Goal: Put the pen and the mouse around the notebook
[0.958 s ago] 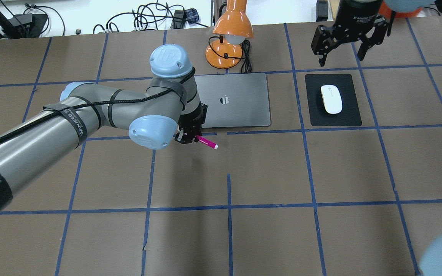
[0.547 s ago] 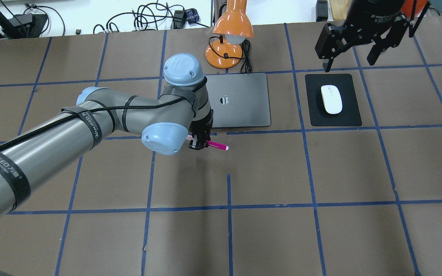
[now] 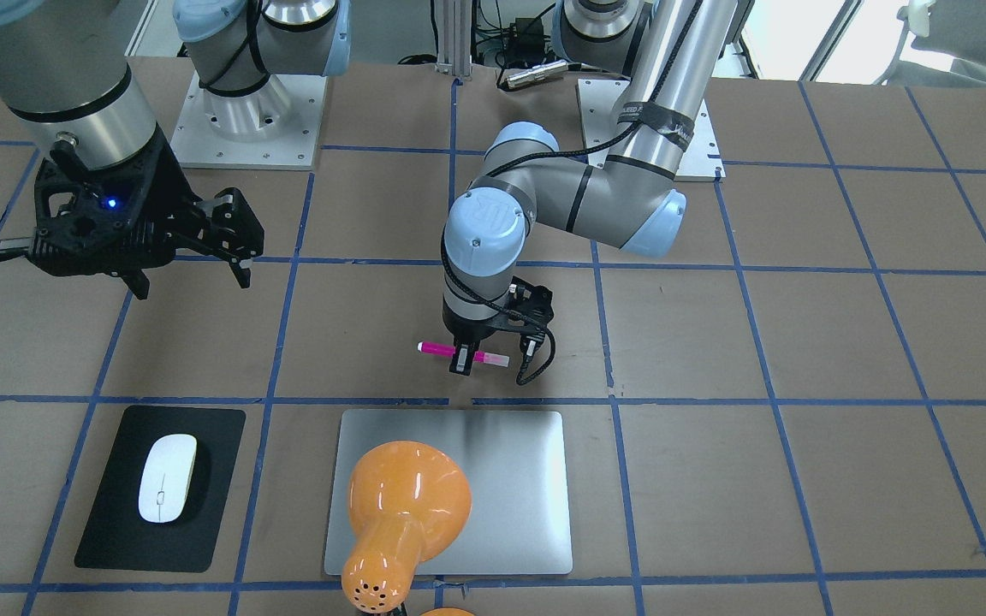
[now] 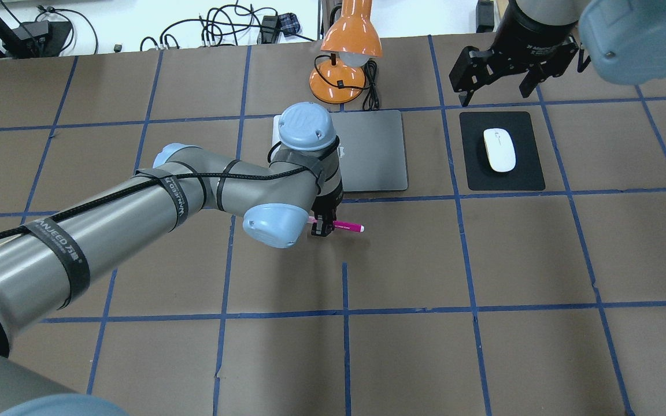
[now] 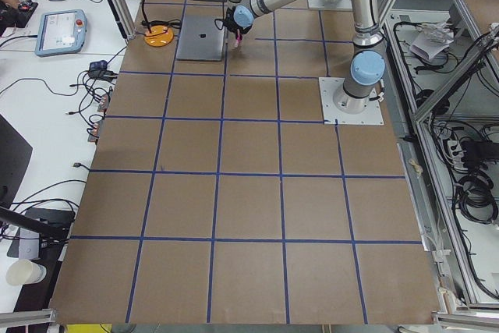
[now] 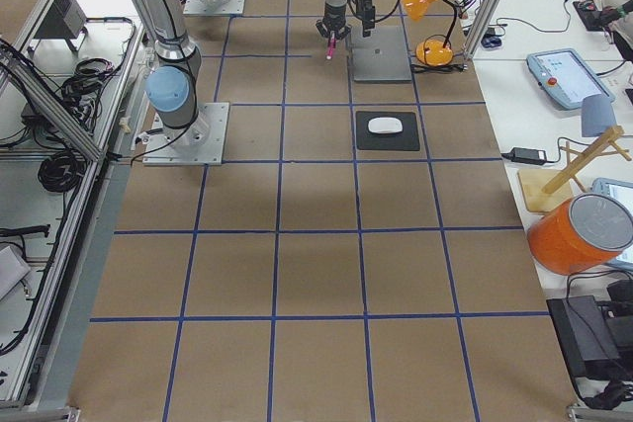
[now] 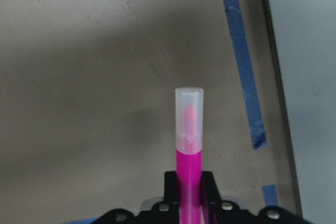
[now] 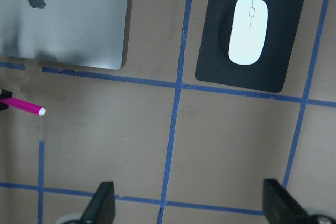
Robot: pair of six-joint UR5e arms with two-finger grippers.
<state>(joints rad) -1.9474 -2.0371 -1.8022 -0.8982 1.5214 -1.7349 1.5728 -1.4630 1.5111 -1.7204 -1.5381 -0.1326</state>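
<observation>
Magenta-pink marker pen (image 4: 346, 226), whitish-capped, is held clamped between the fingers of the left gripper (image 4: 321, 228), just beside the robot-side edge of the flat silver-grey metallic notebook (image 4: 376, 156). Within the last second it has been carried rightward along that edge and turned nearly parallel, so release is judged close. The glossy white oval mouse (image 4: 499, 149) is left on its matte black mat (image 4: 526, 176); the right gripper (image 3: 193, 282) is held open-fingered nearby.

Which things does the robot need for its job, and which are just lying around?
For the job:
slim magenta-pink marker pen, held by the left gripper
glossy white oval mouse
flat silver-grey metal notebook

Just lying about:
orange desk lamp
matte black rectangular mat under the mouse
</observation>
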